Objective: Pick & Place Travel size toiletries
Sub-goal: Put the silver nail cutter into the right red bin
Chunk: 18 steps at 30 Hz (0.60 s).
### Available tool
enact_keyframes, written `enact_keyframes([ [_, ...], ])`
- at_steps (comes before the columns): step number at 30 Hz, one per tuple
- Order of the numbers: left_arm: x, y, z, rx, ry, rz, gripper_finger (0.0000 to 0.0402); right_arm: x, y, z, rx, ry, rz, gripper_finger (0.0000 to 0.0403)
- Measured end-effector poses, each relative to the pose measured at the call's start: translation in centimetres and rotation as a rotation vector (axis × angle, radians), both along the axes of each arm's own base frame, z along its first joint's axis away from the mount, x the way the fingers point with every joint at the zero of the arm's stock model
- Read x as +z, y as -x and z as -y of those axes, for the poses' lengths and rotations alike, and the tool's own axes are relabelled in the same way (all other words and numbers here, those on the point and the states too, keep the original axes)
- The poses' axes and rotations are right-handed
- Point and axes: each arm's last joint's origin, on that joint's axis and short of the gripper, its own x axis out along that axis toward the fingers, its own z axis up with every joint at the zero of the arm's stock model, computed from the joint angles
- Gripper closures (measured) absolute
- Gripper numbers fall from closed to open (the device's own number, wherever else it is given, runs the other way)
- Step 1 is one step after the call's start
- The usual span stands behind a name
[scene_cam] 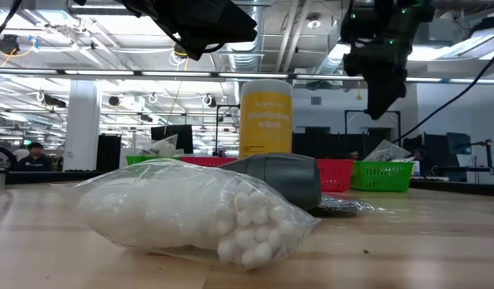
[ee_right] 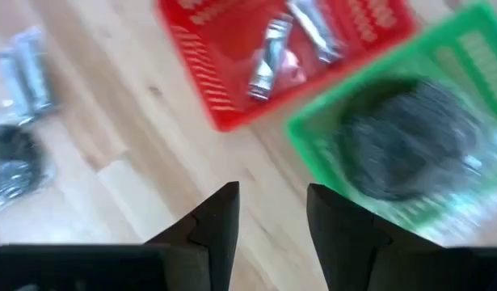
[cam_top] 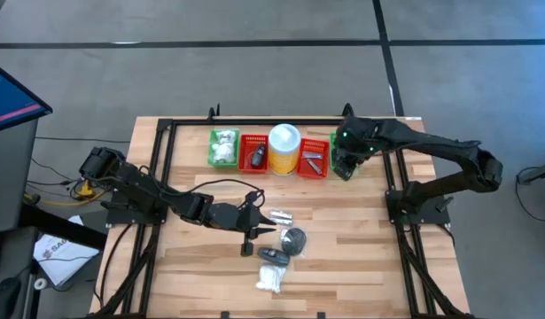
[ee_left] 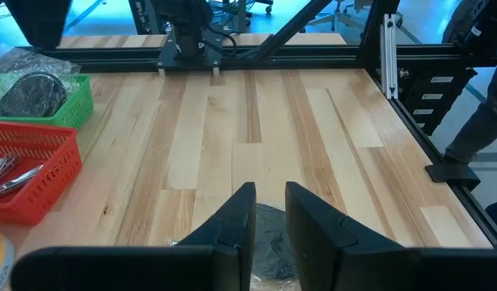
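Read "wipes" on yellow canister (scene_cam: 266, 117); right gripper (ee_right: 272, 212) hung jaws apart above green basket (ee_right: 442, 73); left gripper (ee_left: 269, 212) jaws narrowly parted.

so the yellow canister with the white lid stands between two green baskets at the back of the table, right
Not quite. In the high view the yellow canister stands between two red baskets, one on each side. The green baskets are the outer ones: one at the left end of the row, the other under the right gripper.
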Motion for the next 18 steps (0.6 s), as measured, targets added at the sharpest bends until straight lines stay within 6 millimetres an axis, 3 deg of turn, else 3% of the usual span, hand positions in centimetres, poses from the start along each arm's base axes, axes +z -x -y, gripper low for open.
enact_keyframes([
  [18,0.0,0.0,0.0,0.000,0.000,0.000,0.0342,-0.2,-3.7,-8.3,0.342,0.013,0.133,0.0265],
])
